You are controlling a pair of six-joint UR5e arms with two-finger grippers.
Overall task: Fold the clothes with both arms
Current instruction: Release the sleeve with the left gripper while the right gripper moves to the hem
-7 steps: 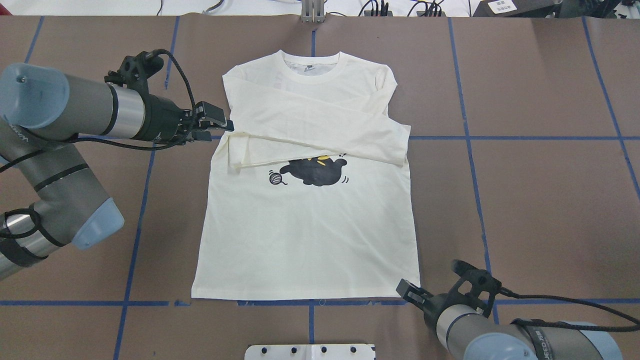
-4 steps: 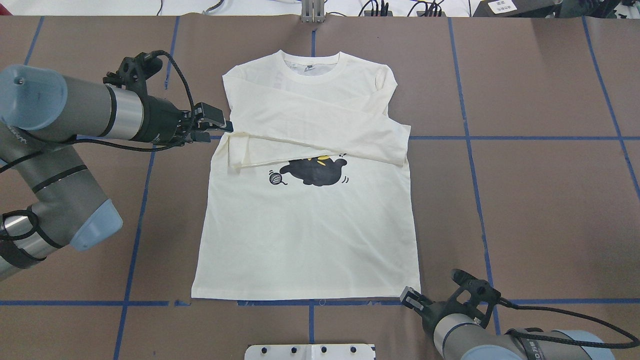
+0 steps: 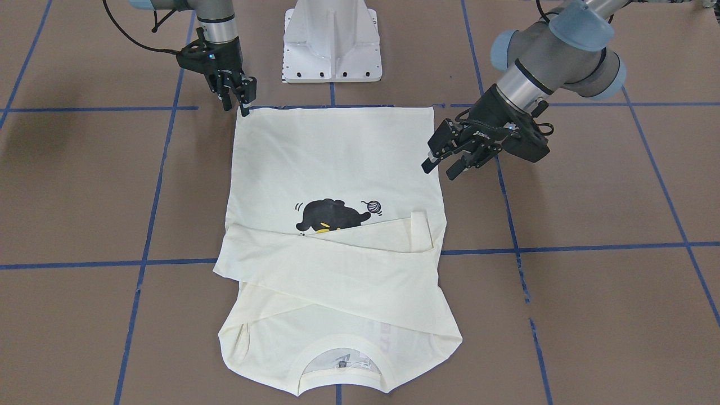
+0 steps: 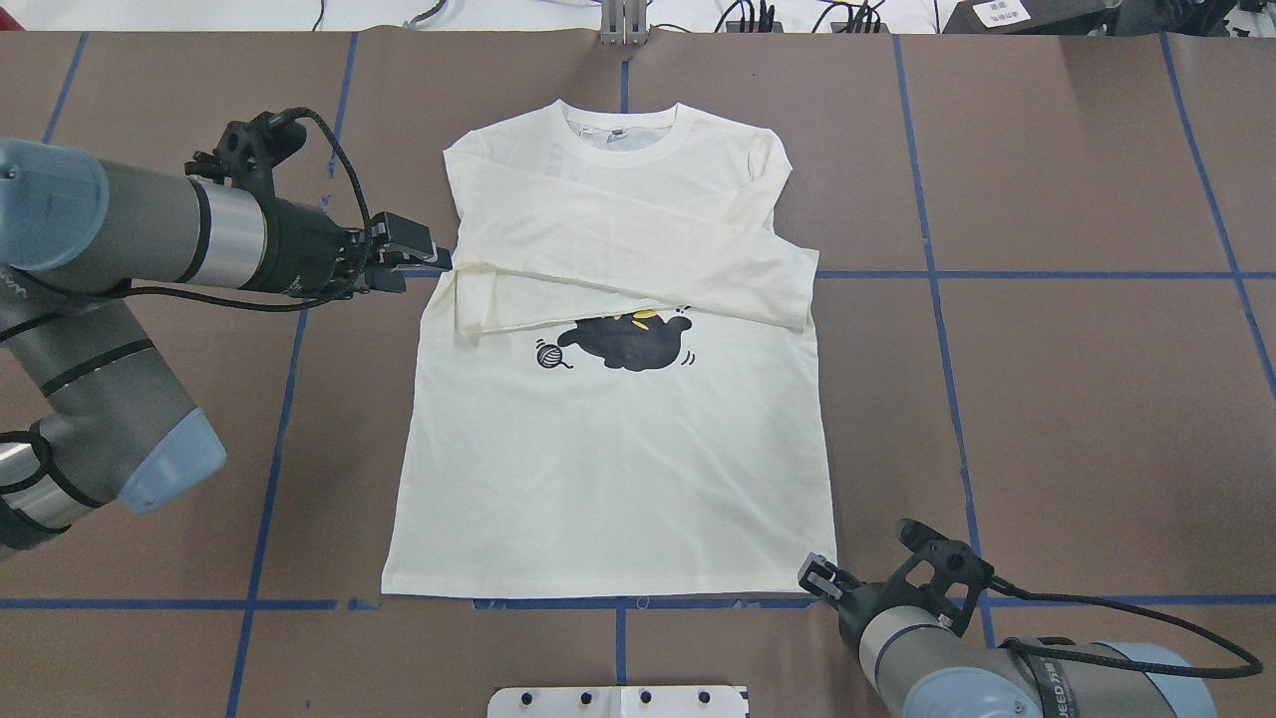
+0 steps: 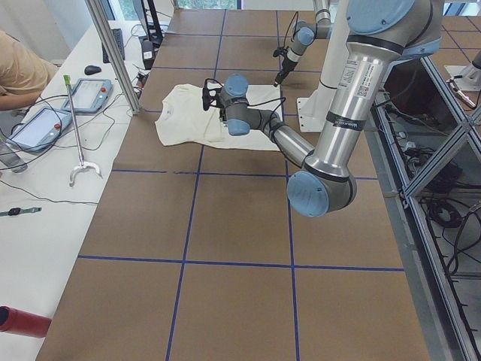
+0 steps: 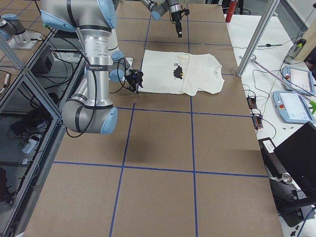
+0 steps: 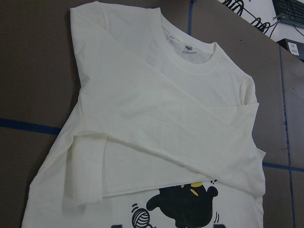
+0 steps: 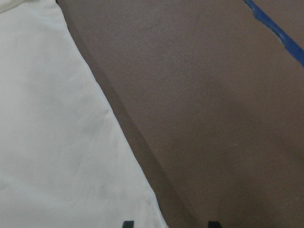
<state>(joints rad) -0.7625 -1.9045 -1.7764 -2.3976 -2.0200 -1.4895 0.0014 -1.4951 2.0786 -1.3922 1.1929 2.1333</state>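
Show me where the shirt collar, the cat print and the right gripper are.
collar [image 7: 192, 65], left wrist view, on the ribbed front band.
cat print [image 4: 628, 342], overhead view, middle of the black body.
right gripper [image 3: 237, 104], front-facing view, midway between its fingers.

Overhead and front cameras face each other over the shirt [image 4: 608, 469], while wrist cameras sit close above it.

The T-shirt [image 4: 608, 479] is soft, matt cream cloth, faintly creased, its collar [image 4: 623, 130] ribbed and its cat print [image 4: 628, 344] a flat, dense black. The counter [image 4: 1077, 419] has a matt brown, finely grained, paper-like cover crossed by smooth blue tape [image 4: 1077, 275]. The left arm [image 4: 150, 224] shows satin grey and bright silver metal with smooth light-blue caps. The left hand [image 3: 437, 170] and right hand [image 3: 236, 108] look matt black.
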